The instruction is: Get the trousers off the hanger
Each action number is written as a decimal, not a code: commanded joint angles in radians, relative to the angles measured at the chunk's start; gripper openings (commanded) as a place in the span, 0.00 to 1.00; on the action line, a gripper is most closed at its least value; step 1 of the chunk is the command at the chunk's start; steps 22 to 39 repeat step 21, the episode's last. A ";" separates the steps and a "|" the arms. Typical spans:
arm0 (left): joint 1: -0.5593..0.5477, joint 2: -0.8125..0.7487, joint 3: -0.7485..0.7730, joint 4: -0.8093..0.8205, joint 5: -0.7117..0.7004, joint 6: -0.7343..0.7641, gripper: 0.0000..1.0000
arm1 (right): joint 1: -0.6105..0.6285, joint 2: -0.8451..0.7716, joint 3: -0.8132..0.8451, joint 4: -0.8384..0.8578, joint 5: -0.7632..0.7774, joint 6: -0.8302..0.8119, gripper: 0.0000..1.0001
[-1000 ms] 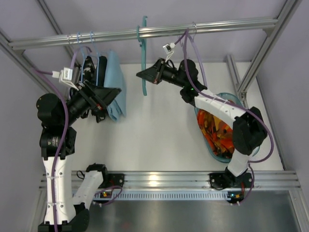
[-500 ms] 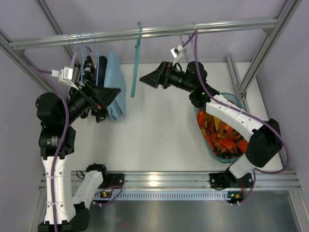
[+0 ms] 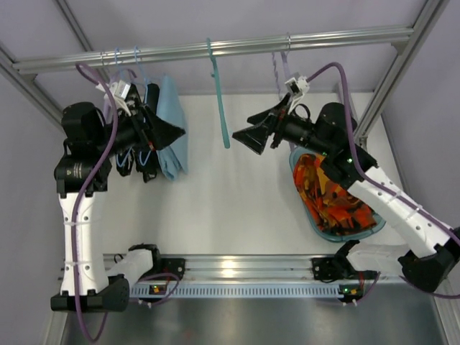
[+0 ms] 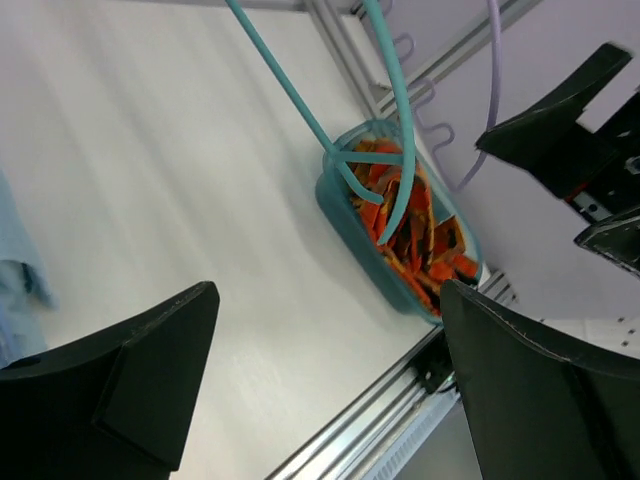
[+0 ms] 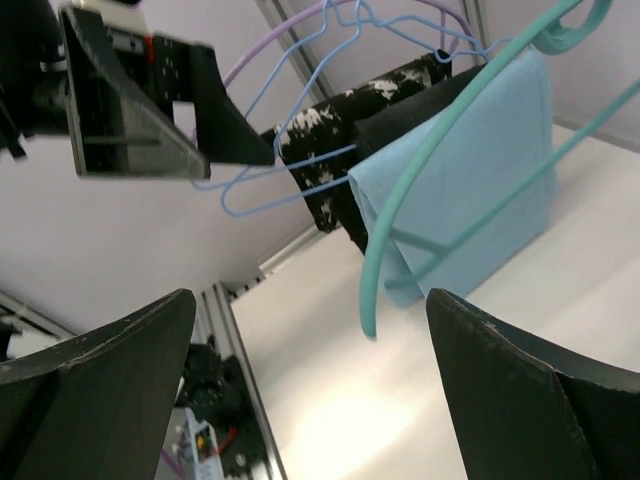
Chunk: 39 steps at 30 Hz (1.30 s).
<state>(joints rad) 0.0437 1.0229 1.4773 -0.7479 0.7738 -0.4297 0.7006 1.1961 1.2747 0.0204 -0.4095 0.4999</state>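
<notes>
Now we are seeing the trousers (image 3: pixel 334 198) lying in the teal bin (image 4: pixel 330 200), while the hanger (image 3: pixel 220 100) is hanging from the rail (image 3: pixel 215 49) between our left gripper (image 3: pixel 180 132) and right gripper (image 3: pixel 240 136), both gaping apart, holding nothing.

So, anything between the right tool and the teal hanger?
Nothing visible: the open right tool faces the bare thin teal plastic hanger across open air; the orange camouflage-print cloth trousers lie in the teal tub.
</notes>
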 commanded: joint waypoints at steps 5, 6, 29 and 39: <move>0.004 0.072 0.236 -0.254 -0.123 0.313 0.98 | 0.007 -0.254 -0.072 -0.186 0.001 -0.310 0.99; 0.004 0.078 0.244 -0.269 -0.140 0.351 0.98 | -0.001 -0.304 -0.083 -0.197 0.001 -0.339 0.99; 0.002 0.091 0.241 -0.303 -0.203 0.439 0.98 | -0.384 -0.635 -0.195 -0.401 -0.037 -0.318 0.99; 0.002 0.091 0.241 -0.303 -0.203 0.439 0.98 | -0.384 -0.635 -0.195 -0.401 -0.037 -0.318 0.99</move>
